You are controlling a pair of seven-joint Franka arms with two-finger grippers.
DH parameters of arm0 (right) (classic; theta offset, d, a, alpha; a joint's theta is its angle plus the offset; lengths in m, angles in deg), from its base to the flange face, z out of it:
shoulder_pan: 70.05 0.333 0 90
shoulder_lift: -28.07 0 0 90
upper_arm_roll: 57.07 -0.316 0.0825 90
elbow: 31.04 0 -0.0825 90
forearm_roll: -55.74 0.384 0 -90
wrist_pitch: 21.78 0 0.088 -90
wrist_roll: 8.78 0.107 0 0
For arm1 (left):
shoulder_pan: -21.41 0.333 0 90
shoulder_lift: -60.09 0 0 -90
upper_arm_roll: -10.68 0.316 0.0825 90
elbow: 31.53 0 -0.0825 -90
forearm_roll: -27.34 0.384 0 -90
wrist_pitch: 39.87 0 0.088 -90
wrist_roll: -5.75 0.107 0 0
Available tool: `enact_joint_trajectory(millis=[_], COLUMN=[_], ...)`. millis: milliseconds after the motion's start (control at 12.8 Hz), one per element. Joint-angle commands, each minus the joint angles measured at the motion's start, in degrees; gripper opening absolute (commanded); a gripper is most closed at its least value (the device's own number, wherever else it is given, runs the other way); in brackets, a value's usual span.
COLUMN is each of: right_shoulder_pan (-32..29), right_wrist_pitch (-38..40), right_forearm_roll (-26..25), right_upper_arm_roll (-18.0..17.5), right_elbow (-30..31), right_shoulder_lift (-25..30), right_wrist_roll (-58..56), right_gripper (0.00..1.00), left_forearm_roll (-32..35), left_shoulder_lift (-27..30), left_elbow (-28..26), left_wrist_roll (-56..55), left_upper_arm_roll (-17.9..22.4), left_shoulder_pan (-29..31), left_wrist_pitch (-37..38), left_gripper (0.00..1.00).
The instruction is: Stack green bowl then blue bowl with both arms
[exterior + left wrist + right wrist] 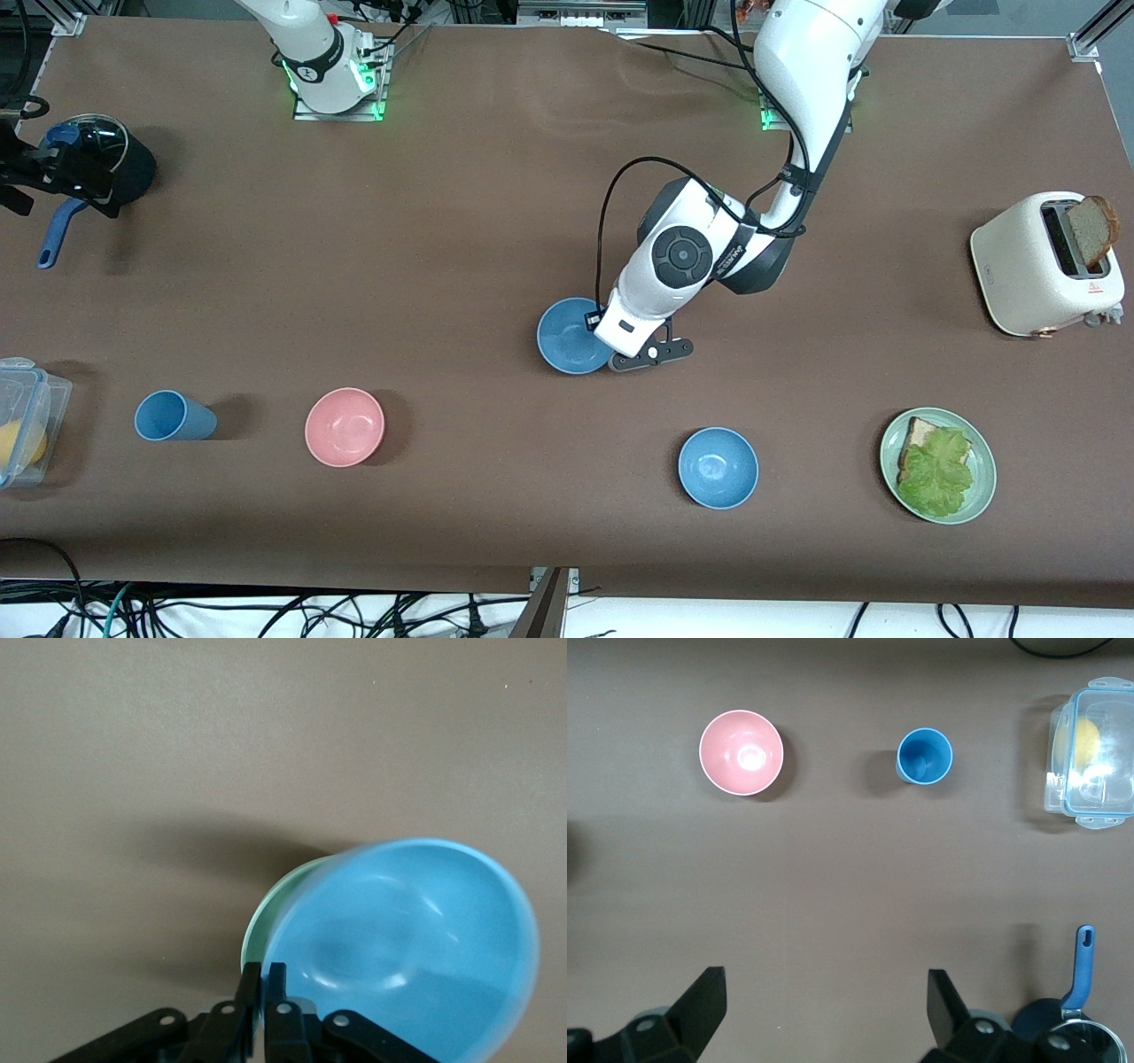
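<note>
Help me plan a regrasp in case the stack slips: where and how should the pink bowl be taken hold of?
Grip the pink bowl by its thin rim, coming straight down from above with one finger inside and one outside. It sits upright with its opening up and nothing touching it; the blue cup stands apart. The open right gripper high over that end looks better placed than the left gripper, pinched on the blue bowl.

- Brown matte table (461, 221) fills the front view, lit evenly from above.
- Aluminium frame rails (1094, 31) at 1 o'clock.
- Black cables (266, 611) on the pale floor (753, 620) at 6 o'clock.
</note>
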Motion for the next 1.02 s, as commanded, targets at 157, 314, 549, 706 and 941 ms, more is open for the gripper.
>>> enact_joint_trajectory(millis=[157, 314, 549, 706, 941], right_shoulder_pan=[0.22, 0.14, 0.14, 0.14, 0.14], right_wrist_pitch=[0.75, 0.75, 0.66, 0.66, 0.66], right_forearm_roll=[-0.02, -0.02, 0.07, 0.07, 0.33], right_upper_arm_roll=[0.32, 0.5, 0.5, 0.67, 0.67], right_elbow=[-1.57, -1.57, -1.57, -1.57, -1.57], right_shoulder_lift=[-0.52, -0.52, -0.52, -0.52, -0.52], right_wrist_roll=[0.02, 0.1, 0.1, 0.1, 0.1], right_gripper=[1.0, 1.0, 1.0, 1.0, 1.0], left_forearm_roll=[-0.51, -0.85, -0.6, -0.24, 0.02], left_shoulder_lift=[-0.35, 1.39, 6.13, 9.91, 16.33], left_elbow=[1.76, 1.93, 2.55, 3.51, 3.52], left_wrist_roll=[-0.97, -0.53, 0.17, 6.9, 16.68], left_upper_arm_roll=[1.52, 1.78, 1.79, 1.79, 1.7], left_shoulder_pan=[-0.88, -0.45, 2.27, 5.25, 11.75], left_wrist_pitch=[0.3, 1.17, 7.05, 11.61, 20.92], left_gripper=[0.68, 1.0, 1.0, 1.0, 1.0])
